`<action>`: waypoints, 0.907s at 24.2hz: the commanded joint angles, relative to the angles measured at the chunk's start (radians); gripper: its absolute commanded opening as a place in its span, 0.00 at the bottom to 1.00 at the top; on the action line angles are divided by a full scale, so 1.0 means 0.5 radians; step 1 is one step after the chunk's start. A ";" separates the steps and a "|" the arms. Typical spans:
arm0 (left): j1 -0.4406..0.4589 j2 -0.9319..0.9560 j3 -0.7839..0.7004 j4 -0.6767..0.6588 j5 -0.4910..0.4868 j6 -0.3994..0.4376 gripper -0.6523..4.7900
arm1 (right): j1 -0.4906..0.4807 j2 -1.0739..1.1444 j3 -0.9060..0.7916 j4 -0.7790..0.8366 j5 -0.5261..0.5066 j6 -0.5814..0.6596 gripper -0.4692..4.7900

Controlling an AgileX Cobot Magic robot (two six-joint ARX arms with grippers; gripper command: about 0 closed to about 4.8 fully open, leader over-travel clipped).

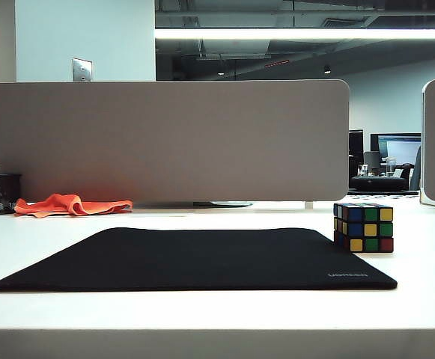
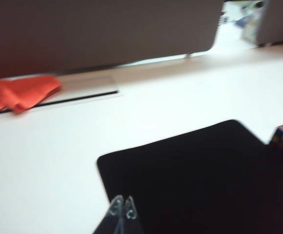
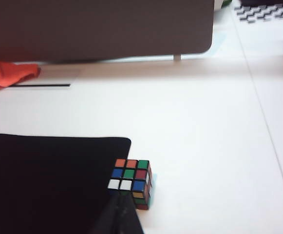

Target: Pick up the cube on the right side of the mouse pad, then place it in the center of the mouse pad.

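Nothing of the task is done yet, as far as the pictures show. The cube (image 1: 364, 226) sits on the white table (image 1: 202, 310), at the right far corner of the mouse pad (image 1: 202, 258), touching or just beside its edge, and the middle of the pad is bare. Picking up, carrying over and setting down are all left.

The right claw (image 3: 123, 209) hangs just short of the cube, which lies right ahead of its tips. Its fingers are pressed together and hold nothing, so my guess is they must spread before any grasp.

The left claw (image 2: 122, 208) hovers over the pad's near left part, the cube far off to its right. Its clear fingertips (image 2: 116, 207) are also pressed together, empty. Of the arms, only a tip of the left claw shows in the exterior view.
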 commanded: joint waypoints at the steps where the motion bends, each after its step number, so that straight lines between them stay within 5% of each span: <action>1: 0.000 0.037 0.012 0.039 -0.011 0.002 0.11 | 0.114 0.217 0.225 -0.152 0.111 -0.002 0.08; 7: -0.053 0.080 0.027 0.051 0.014 0.000 0.11 | 0.206 0.482 0.509 -0.323 -0.124 -0.059 0.08; 9: -0.056 0.089 0.027 0.056 0.066 0.000 0.16 | 0.232 0.560 0.590 -0.359 -0.191 -0.043 0.16; 12: -0.058 0.093 0.027 0.062 0.106 0.000 0.41 | 0.274 0.684 0.717 -0.407 -0.107 -0.035 0.59; 14: -0.058 0.093 0.027 0.072 0.106 0.000 0.48 | 0.303 0.776 0.800 -0.436 -0.074 -0.035 0.93; 15: -0.058 0.093 0.027 0.078 0.105 -0.001 0.50 | 0.315 0.822 0.835 -0.441 -0.075 -0.035 1.00; 19: -0.081 0.093 0.027 0.084 0.107 -0.002 0.52 | 0.323 1.072 1.008 -0.484 -0.079 -0.031 1.00; 22: -0.098 0.101 0.027 0.084 0.108 -0.005 0.64 | 0.323 1.247 1.082 -0.495 -0.077 0.027 1.00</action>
